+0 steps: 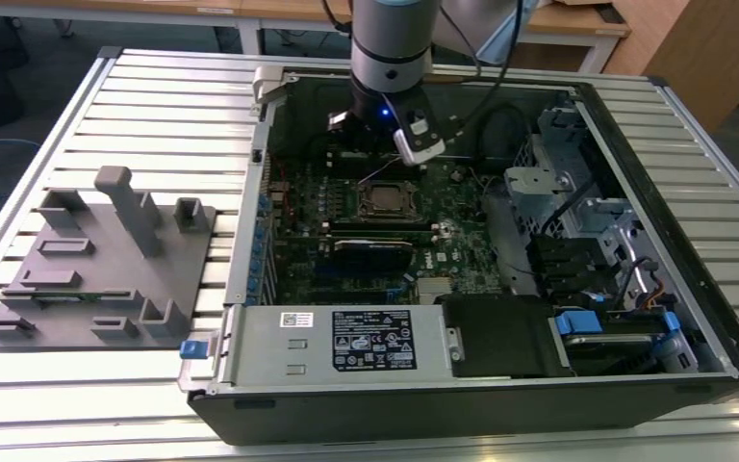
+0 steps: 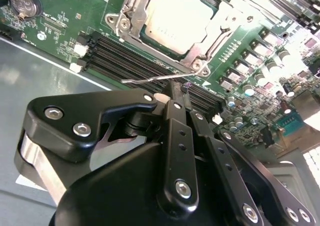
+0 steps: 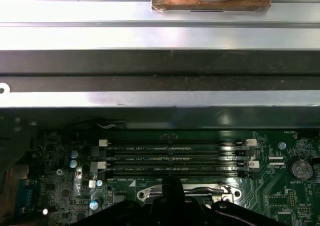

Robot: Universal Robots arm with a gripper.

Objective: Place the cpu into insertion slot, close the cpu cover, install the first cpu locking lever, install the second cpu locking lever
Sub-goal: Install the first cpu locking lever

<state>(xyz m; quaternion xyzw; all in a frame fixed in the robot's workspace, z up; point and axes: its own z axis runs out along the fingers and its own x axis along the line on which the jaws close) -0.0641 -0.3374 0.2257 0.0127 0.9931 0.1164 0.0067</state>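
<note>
We find the black two-fingered gripper (image 1: 411, 144) lowered into the open black computer case (image 1: 677, 241), at the far side of the green motherboard (image 1: 453, 250), just beyond the small square insertion slot with a silvery rim (image 1: 391, 201).

The second wrist view adds detail. The flat square cpu with a silver-grey top (image 2: 175, 18) sits in the slot, and the thin silvery cpu cover frame (image 2: 131, 23) lies around it. The gripper's (image 2: 173, 90) fingers are drawn together, with the tips at a thin silvery wire lever (image 2: 150, 78). They do not pinch the lever.

The first wrist view shows the long black memory slots (image 3: 172, 156) and the round coin battery (image 3: 301, 170) at the right.
</note>
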